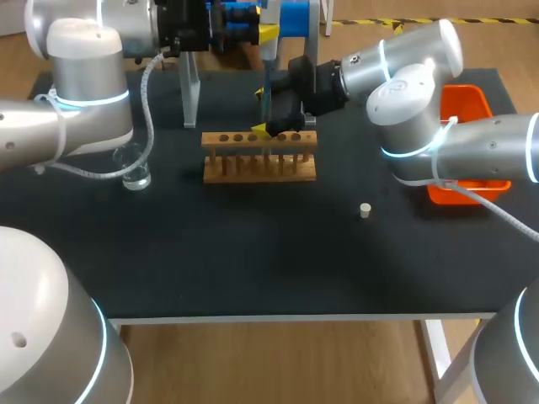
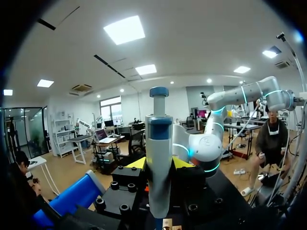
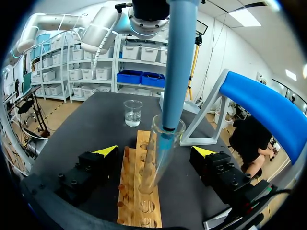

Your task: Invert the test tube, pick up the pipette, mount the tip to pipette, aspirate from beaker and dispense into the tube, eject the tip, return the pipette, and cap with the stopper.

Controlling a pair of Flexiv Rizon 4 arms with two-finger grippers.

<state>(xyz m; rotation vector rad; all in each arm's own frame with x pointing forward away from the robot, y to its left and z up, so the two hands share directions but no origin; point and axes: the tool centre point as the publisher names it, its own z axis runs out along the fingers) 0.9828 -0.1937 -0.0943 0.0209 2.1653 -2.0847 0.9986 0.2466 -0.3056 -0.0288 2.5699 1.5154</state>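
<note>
My left gripper (image 1: 263, 35) (image 2: 159, 165) is shut on the blue-and-white pipette (image 1: 268, 50) (image 2: 159, 163) and holds it upright above the wooden rack (image 1: 259, 157) (image 3: 139, 191). The pipette's blue shaft (image 3: 177, 62) points down, and its tip sits inside the mouth of the clear test tube (image 3: 154, 158), which stands in the rack. My right gripper (image 1: 284, 126) (image 3: 154, 151) is open at the rack. Its fingers stand wide on either side of the tube without touching it. A glass beaker (image 1: 135, 171) (image 3: 133, 112) with clear liquid stands left of the rack. The small stopper (image 1: 365, 210) lies on the table right of the rack.
The pipette stand, with its blue top (image 1: 296, 17) (image 3: 268, 110) and white legs (image 1: 189, 93), is behind the rack. An orange bin (image 1: 467, 109) sits at the table's right edge, partly under my right arm.
</note>
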